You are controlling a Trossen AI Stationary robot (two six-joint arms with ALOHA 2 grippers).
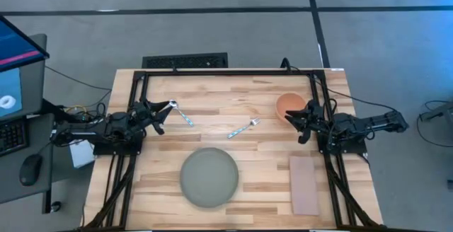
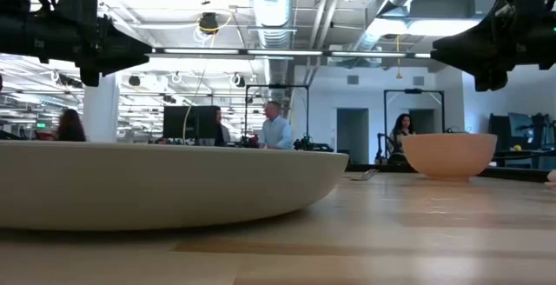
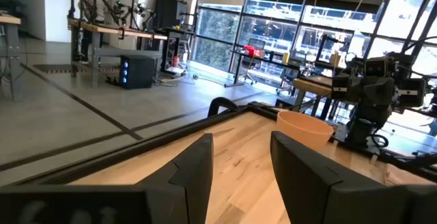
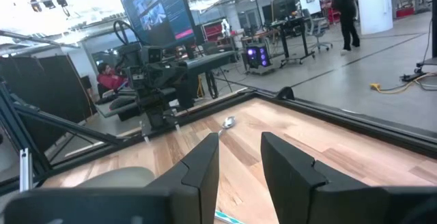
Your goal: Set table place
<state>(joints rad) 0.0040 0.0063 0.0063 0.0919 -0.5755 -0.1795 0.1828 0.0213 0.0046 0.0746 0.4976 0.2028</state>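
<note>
The grey-green plate (image 1: 209, 177) (image 2: 174, 181) lies flat near the table's near edge. To its right, the pale pink napkin (image 1: 305, 184) lies flat. The orange bowl (image 1: 289, 105) (image 2: 449, 155) (image 3: 305, 130) stands upright at far right. The silver fork (image 1: 243, 129) lies mid-table. The blue-handled spoon (image 1: 182, 113) (image 4: 229, 122) lies at far left. My left gripper (image 1: 161, 117) (image 3: 239, 169) hovers open just left of the spoon. My right gripper (image 1: 296, 124) (image 4: 239, 162) hovers open beside the bowl's near edge. Neither holds anything.
The wooden table (image 1: 262, 90) is edged by a black metal frame (image 1: 226, 73). Bare planks lie between fork and plate. Both arms stay raised above the tabletop in the low view. A monitor, keyboard and mouse sit off the table's left side. People show in the room beyond.
</note>
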